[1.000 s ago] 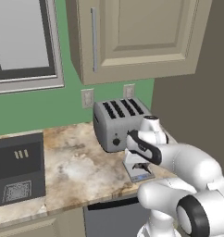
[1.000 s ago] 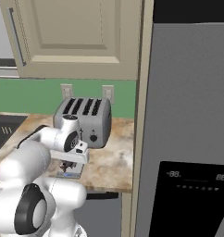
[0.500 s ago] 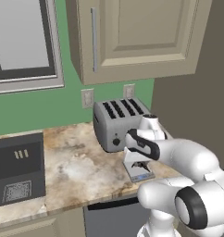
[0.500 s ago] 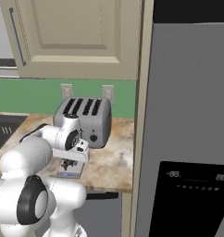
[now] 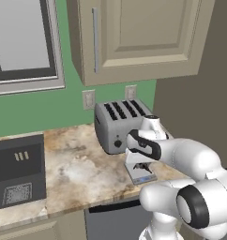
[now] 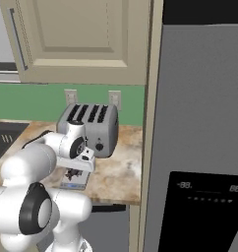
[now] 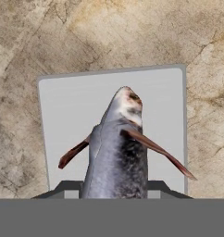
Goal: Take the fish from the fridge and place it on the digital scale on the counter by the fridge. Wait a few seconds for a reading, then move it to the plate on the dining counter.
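The fish (image 7: 116,152), dark grey with reddish fins, is held roughly level between my fingertips (image 7: 63,187). My gripper (image 7: 114,185) is shut on it. Directly under it lies the digital scale (image 7: 63,106), a pale square pad on the mottled stone counter (image 7: 86,32). I cannot tell whether the fish touches the pad. From the base, my gripper (image 5: 139,164) points down over the scale (image 5: 143,177), just in front of the toaster. In the right base view the gripper (image 6: 74,172) is over the scale (image 6: 74,183), and the fridge (image 6: 199,123) stands closed at the right.
A silver four-slot toaster (image 5: 116,124) stands right behind the scale, close to my hand. A black cooktop (image 5: 17,171) is set into the counter (image 5: 73,173) at the left. Beige wall cabinets (image 5: 134,37) hang overhead. A tall panel (image 6: 149,123) separates counter and fridge.
My hand stays over the scale, still gripping the fish. Only the arm's elbow has shifted slightly.
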Available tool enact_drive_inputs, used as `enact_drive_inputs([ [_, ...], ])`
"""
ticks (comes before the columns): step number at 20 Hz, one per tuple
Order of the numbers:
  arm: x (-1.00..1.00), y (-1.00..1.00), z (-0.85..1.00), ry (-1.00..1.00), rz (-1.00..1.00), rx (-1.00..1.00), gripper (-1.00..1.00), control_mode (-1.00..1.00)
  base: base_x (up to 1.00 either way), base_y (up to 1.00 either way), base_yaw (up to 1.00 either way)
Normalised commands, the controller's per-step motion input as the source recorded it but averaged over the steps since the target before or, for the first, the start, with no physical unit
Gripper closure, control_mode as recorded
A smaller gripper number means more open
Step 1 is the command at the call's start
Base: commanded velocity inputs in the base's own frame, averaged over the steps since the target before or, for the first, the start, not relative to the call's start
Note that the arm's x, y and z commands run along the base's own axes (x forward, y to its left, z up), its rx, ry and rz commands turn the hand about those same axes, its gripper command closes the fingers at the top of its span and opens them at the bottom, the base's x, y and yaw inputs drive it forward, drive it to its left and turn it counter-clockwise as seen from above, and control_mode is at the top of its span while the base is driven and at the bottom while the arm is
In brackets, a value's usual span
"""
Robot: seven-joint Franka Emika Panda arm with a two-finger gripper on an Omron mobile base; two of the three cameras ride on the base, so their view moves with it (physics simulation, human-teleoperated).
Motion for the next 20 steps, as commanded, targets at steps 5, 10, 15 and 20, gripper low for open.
enact_drive_inputs([
  [5,0.0,0.0,0.0,0.0,0.0,0.0,-1.0,-1.0,0.0,0.0,0.0],
  [10,0.0,0.0,0.0,0.0,0.0,0.0,-1.0,-1.0,0.0,0.0,0.0],
  [15,-0.1,0.0,0.05,0.0,0.0,0.0,-1.0,-1.0,0.0,0.0,0.0],
  [20,-0.3,0.0,0.42,-0.06,0.0,0.0,-1.0,-1.0,0.0,0.0,0.0],
])
